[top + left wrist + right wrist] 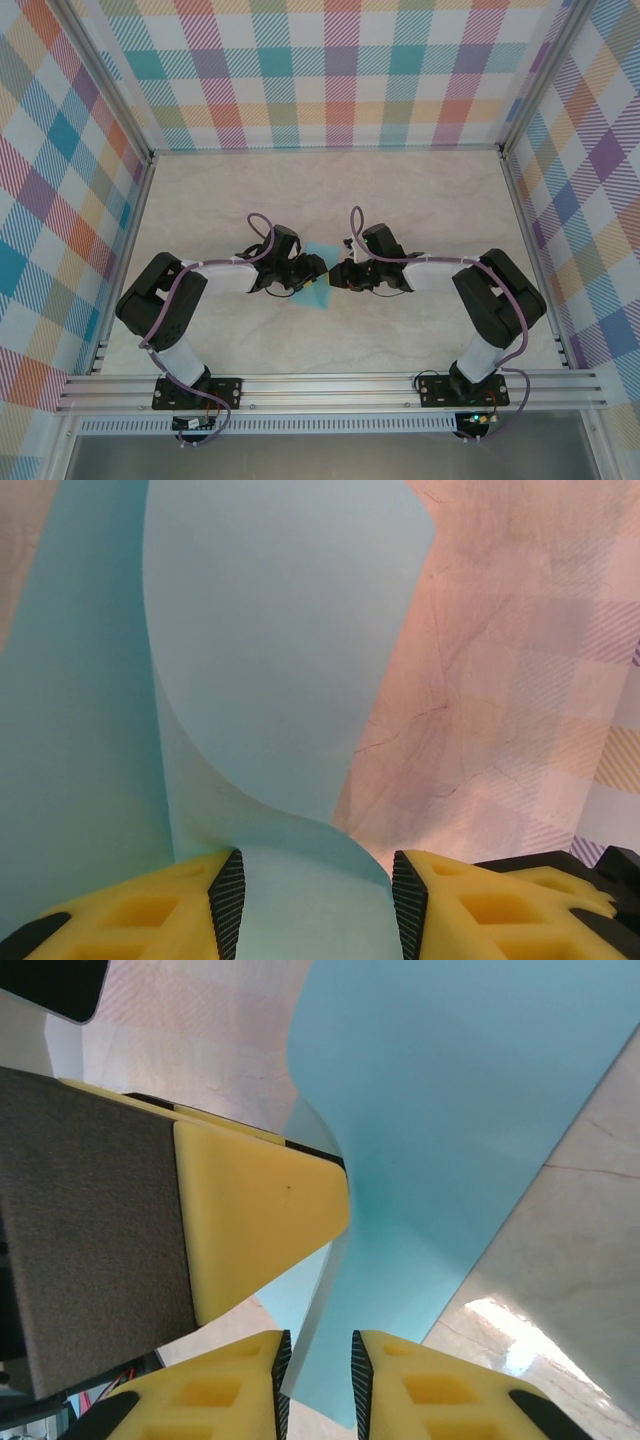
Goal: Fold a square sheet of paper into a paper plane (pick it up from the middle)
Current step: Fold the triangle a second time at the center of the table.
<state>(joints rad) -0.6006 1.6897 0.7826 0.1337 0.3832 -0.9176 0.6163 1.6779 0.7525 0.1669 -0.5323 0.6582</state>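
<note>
The right gripper (318, 1350), at the bottom of its view, is closing on the square sheet of paper (450, 1110). The left gripper (318, 885) is partly open, and the blue sheet curls up between its fingers. I think it should close slowly so the fold comes out straight. Both arms bend inward and meet at the middle of the table (420, 200).

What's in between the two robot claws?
The blue paper sits between the left claw and the right claw. You can see it in the top camera view.
</note>
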